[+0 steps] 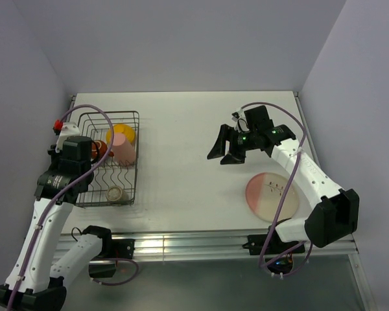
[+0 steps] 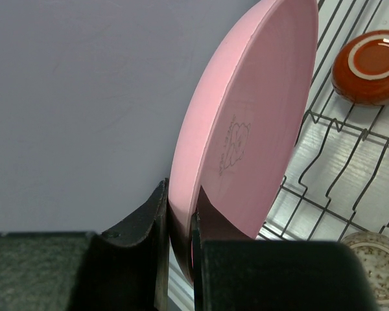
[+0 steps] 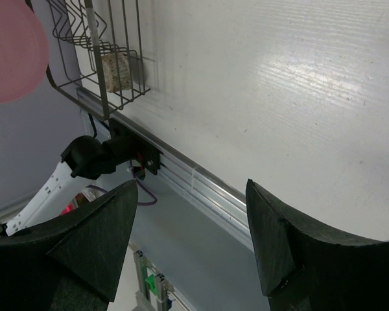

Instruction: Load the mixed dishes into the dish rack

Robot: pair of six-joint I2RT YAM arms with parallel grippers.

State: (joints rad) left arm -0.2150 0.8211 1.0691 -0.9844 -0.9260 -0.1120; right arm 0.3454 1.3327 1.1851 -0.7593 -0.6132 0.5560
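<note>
At the dish rack [image 1: 137,152], 9 o'clock on the tabletop [image 1: 181,175], the left claw [image 2: 179,240] pinches the pink plate [image 2: 253,123] on edge, seemingly due for lowering between wires, while the right claw [image 1: 222,154] hangs wide open.

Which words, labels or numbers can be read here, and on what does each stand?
On the pink plate in the left hand: faint script beside a small drawing, too blurred to read.
On the pink-and-cream plate: tiny dark marks, too small to read.
No other text shows.
</note>
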